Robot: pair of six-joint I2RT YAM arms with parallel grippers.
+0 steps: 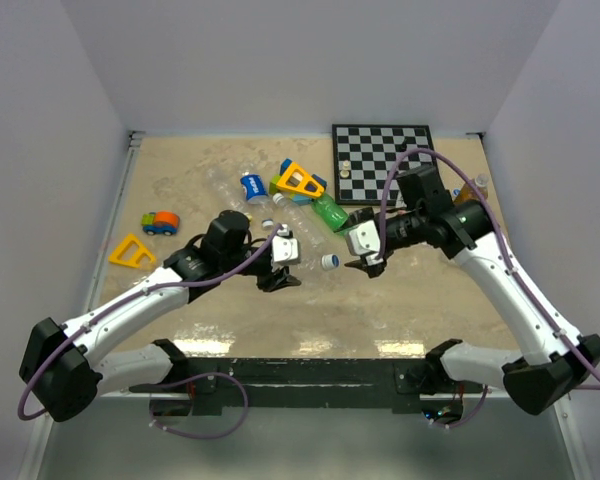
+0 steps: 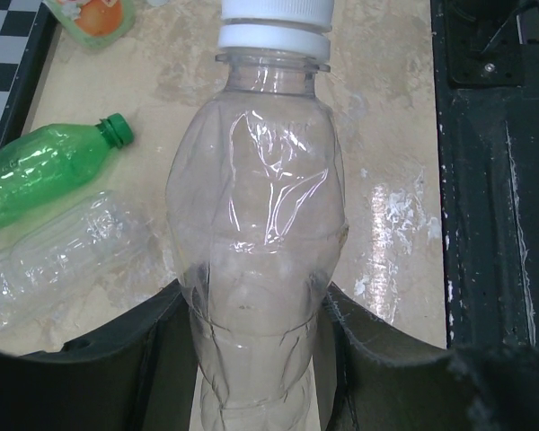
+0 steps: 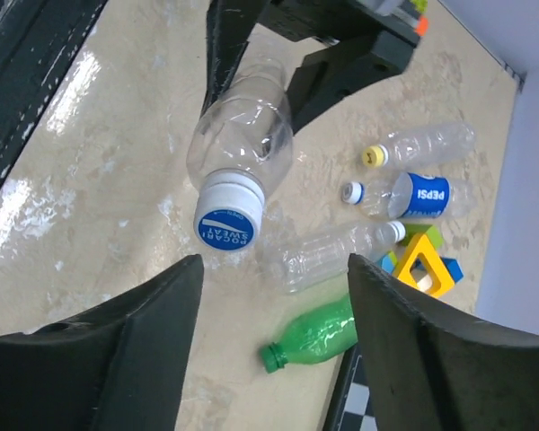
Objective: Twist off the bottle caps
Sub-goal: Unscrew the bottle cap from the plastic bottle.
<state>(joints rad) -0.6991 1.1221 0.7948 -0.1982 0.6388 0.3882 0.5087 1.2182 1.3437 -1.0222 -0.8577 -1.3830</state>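
The left end effector (image 2: 254,301) is clamped around the lower body of a clear bottle (image 2: 256,206), with its dark fingers (image 2: 117,359) pressed against either side. The bottle points toward the right arm. Its white cap (image 3: 226,220), blue on top with lettering, sits at the far end, at 3 o'clock from the left end effector in the overhead view.

The right end effector (image 3: 274,269) faces it from the other side, its fingers (image 3: 117,359) spread wide with nothing between them. Seen from above, the cap lies just in front of the fingertips at 9 o'clock, touching neither. In the right wrist view it sits at about 11 o'clock.

Further out on the surface (image 1: 230,310), at 12 o'clock from the pair, a green bottle (image 1: 330,212) lies on its side with its green cap (image 3: 271,357) on, beside a second clear bottle (image 3: 341,251) lying flat. A Pepsi bottle (image 3: 415,196) and a bottle with a yellow cap (image 3: 372,156) lie beyond at 11 o'clock. The chessboard (image 1: 380,160) is at 1 o'clock.
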